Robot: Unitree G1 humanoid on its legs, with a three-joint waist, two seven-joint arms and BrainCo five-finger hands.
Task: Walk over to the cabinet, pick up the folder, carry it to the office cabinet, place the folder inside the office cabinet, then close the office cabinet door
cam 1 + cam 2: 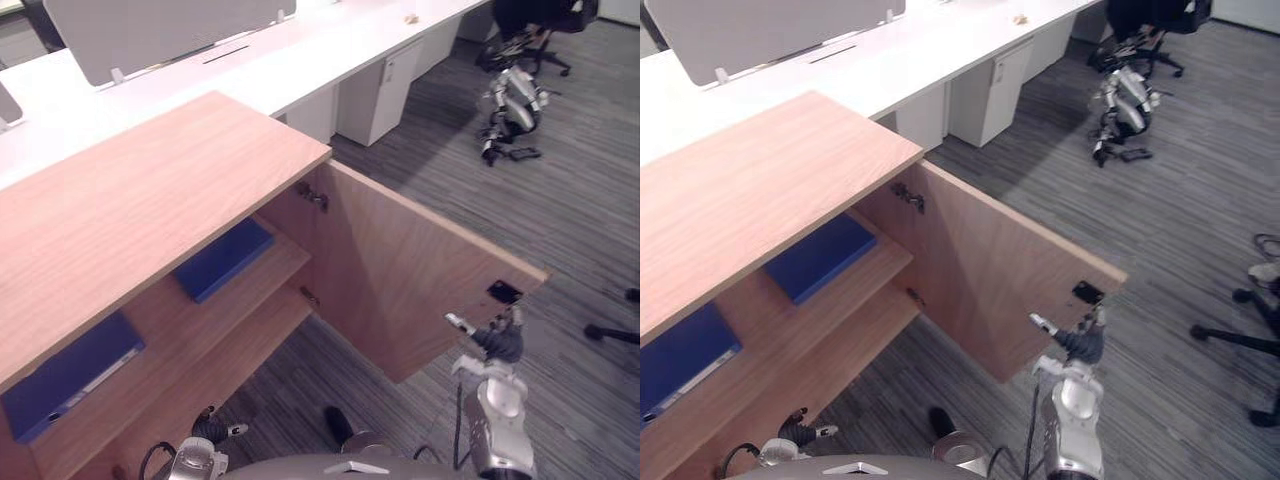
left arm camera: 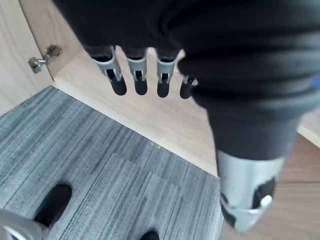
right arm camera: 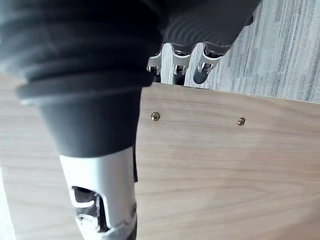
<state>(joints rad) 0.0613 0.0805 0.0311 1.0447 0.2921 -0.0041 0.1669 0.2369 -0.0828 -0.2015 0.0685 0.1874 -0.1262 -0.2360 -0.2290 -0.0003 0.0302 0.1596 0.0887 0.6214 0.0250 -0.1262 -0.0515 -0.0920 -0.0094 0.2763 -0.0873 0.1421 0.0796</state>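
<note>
The wooden office cabinet (image 1: 150, 200) stands in front of me with its door (image 1: 400, 280) swung wide. On its upper shelf a blue folder (image 1: 222, 258) lies flat, and a second blue folder (image 1: 70, 375) lies further left. My right hand (image 1: 497, 345) is at the door's outer top corner. Its thumb (image 3: 102, 200) rests straight on the inner face, and its fingers (image 3: 175, 60) reach straight past the edge. My left hand (image 1: 205, 432) hangs low by the bottom shelf, its fingers (image 2: 137, 75) straight and holding nothing.
A long white desk (image 1: 300, 50) with a grey divider runs behind the cabinet, with a white drawer unit (image 1: 380, 90) under it. Another robot (image 1: 510, 105) sits on the grey carpet (image 1: 560, 220) by a black office chair (image 1: 545, 20). A chair base (image 1: 610, 332) shows at the right.
</note>
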